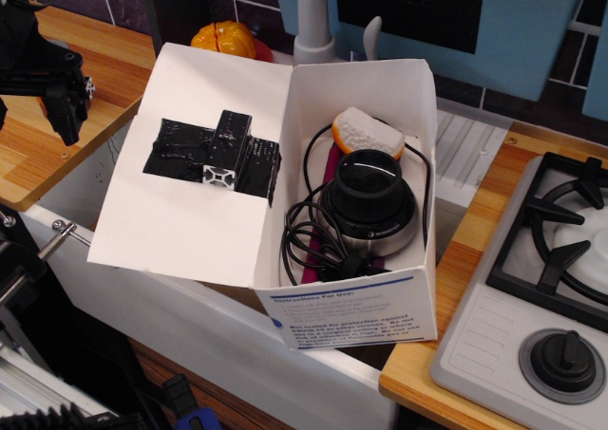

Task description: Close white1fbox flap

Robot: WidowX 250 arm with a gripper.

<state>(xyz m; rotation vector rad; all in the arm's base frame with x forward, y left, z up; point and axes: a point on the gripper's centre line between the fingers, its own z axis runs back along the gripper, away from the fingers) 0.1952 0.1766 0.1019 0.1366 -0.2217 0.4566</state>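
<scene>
white1fbox (380,307) sits open over the sink, blue-printed short side facing the camera | flap (195,164) lies folded out flat to the left, black tape patch (214,155) up | claw (57,93) at far left, apart from flap; spread open.

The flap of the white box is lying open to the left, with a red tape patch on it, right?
Nearly. The flap of the white box does lie open to the left, but its tape patch is black, not red, as the observation.image view shows.
</scene>
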